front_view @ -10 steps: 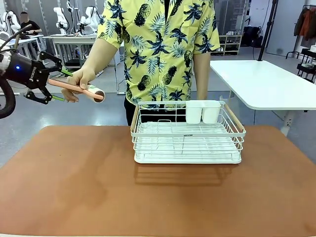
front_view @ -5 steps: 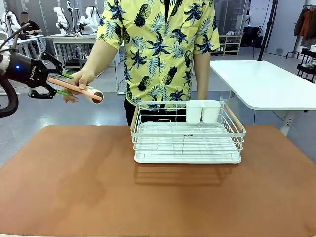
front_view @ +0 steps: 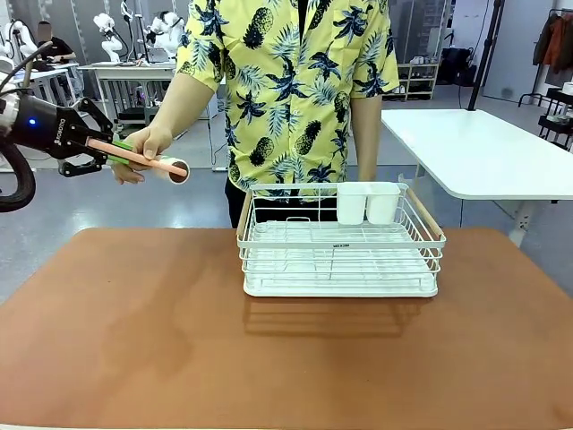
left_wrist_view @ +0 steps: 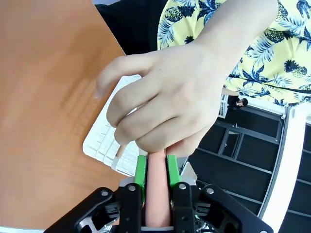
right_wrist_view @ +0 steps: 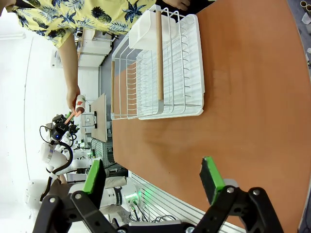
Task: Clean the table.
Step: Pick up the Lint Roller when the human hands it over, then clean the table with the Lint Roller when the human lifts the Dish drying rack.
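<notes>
The table [front_view: 134,331] is the biggest thing here: a broad terracotta top spreading across the near half of the front view. Behind its far edge stands a person in a yellow pineapple-print shirt, one arm stretched out toward the robot's left. A white wire rack [front_view: 340,260] sits on the table toward the far edge, a little right of centre, with two white cups [front_view: 367,203] at its back right corner. A white-topped table [front_view: 483,152] stands off to the right, apart from the brown one.

The person's hand [front_view: 143,148] holds a pink-handled roller [front_view: 148,159] in the air, up above the table's far left corner and well clear of its surface. The left gripper [front_view: 112,148] meets it from the left, level with the hand. In the left wrist view its green pads [left_wrist_view: 140,170] are pressed against either side of the pink handle, clamped on it, with the person's fingers wrapped round the same handle just beyond the fingertips. The tabletop lies off to the left in that view, far beyond the fingers and not touching them.

The right gripper [right_wrist_view: 153,174] has its two fingers spread wide with nothing between them. The brown top stretches out beyond and between them, well apart, with the rack farther off.
</notes>
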Robot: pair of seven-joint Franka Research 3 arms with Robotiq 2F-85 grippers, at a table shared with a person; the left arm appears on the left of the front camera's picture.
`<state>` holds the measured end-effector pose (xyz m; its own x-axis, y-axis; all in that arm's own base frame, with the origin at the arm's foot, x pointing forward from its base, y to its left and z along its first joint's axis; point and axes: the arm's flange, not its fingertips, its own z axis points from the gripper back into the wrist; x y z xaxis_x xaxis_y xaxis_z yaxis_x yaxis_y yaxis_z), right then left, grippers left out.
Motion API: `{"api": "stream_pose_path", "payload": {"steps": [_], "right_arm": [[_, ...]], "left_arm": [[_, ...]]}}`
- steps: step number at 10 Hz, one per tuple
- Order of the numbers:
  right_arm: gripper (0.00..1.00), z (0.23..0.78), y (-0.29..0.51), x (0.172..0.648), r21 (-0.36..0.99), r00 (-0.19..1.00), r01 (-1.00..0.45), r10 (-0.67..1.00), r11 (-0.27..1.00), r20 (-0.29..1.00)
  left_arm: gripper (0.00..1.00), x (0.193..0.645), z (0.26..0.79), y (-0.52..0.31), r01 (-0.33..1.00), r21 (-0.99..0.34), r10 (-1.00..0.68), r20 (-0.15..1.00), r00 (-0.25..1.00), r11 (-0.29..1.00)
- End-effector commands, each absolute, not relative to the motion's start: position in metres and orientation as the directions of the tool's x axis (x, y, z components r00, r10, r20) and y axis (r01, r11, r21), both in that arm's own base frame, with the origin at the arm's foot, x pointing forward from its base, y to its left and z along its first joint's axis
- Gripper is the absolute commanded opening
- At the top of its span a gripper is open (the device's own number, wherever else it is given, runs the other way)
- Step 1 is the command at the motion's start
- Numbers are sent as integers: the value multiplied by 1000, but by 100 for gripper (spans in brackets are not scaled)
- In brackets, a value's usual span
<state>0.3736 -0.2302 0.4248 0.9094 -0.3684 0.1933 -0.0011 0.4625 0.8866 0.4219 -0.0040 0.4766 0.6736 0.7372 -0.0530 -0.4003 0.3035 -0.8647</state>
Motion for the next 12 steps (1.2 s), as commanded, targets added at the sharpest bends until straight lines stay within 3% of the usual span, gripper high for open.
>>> {"api": "stream_pose_path", "payload": {"steps": [1, 3, 4, 12], "right_arm": [[100, 427, -231, 371, 886, 913, -14, -356, 464, 201], [100, 427, -231, 371, 886, 913, -14, -356, 464, 201], [100, 427, -231, 371, 886, 913, -14, -356, 464, 201], [100, 427, -231, 371, 886, 913, -14, -356, 464, 201]], "left_arm": [[0, 425, 475, -2, -364, -886, 741, -35, 671, 288], [0, 419, 480, 6, -326, -899, 699, -33, 715, 291], [0, 422, 477, -2, -400, -866, 739, -52, 672, 302], [0, 422, 477, -2, -400, -866, 739, -52, 672, 302]]}}
